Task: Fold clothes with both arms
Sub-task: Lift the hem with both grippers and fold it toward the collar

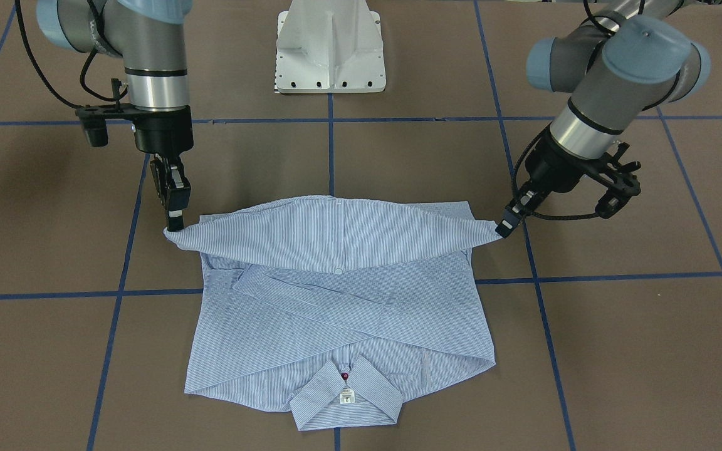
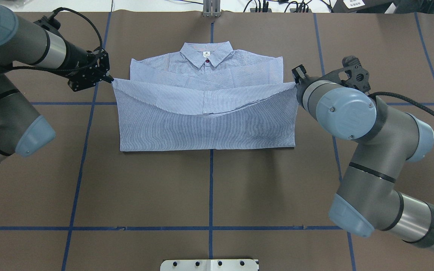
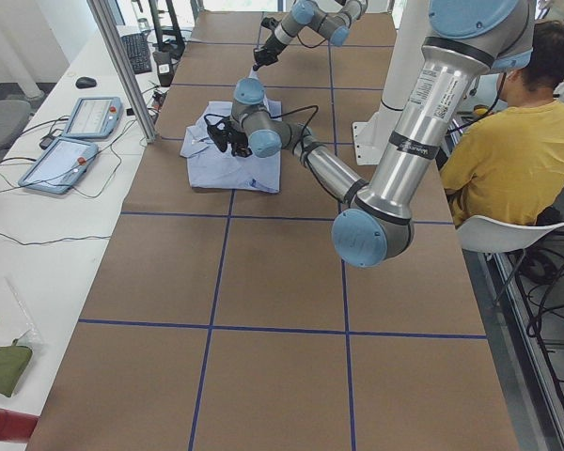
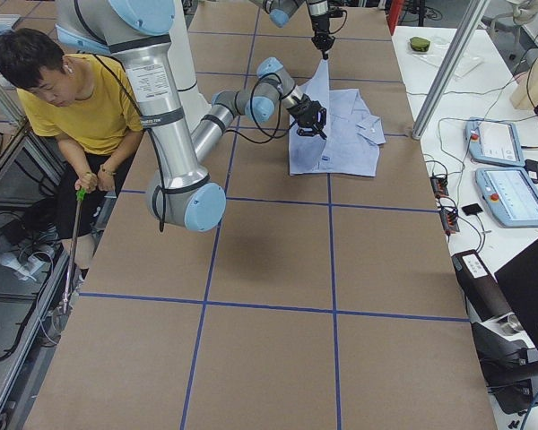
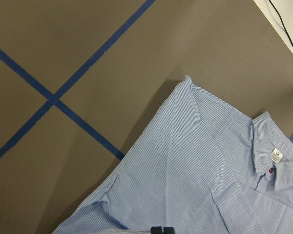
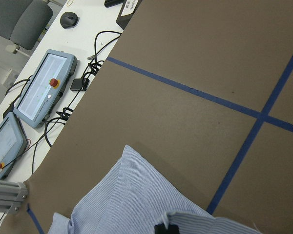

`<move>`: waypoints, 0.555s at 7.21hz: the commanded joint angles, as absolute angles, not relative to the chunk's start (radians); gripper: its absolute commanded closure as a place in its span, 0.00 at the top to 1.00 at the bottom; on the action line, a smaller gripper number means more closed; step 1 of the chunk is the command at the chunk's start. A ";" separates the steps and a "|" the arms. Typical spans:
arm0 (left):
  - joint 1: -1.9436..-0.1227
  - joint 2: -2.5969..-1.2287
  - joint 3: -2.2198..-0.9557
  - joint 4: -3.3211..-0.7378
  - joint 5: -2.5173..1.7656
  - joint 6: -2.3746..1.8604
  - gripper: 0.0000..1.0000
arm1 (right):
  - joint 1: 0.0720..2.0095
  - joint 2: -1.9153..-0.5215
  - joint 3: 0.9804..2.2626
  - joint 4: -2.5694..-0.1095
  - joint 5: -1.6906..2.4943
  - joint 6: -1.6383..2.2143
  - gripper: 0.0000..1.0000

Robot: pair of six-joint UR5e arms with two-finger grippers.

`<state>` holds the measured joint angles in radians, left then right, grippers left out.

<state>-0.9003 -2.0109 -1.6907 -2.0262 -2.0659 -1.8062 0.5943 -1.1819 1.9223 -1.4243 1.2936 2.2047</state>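
Nearest me the shirt (image 1: 336,313) lay on the brown bench (image 1: 618,351), its collar (image 1: 370,391) pointing my way. A small white label (image 1: 346,396) and one dark red button (image 1: 345,376) showed at the neck. Behind the collar the sleeves (image 1: 348,300) lay crossed over the body. Farther back the hem hung off the bench, stretched between the two arms and dipping in the middle. The right arm (image 1: 154,81), on my left, had its jaws clenched on one hem corner. The left arm (image 1: 593,119), on my right, had its jaws pinched on the other. Beyond them stood the white base (image 1: 329,56).
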 commanded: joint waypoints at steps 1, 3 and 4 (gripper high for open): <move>-0.905 -2.080 -1.512 -2.138 -2.048 -1.807 0.00 | 0.624 -1.169 1.788 -1.304 1.295 2.197 0.00; -0.905 -2.194 -1.319 -2.227 -1.962 -1.809 0.00 | 0.633 -1.029 1.580 -1.284 1.296 2.163 0.00; -0.905 -2.247 -1.204 -2.294 -1.927 -1.809 0.00 | 0.647 -0.982 1.478 -1.217 1.301 2.149 0.00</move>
<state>-0.9049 -2.1818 -1.3335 -2.2230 -1.9680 -1.8084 0.6341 -1.0499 1.6052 -1.2722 1.2969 2.1648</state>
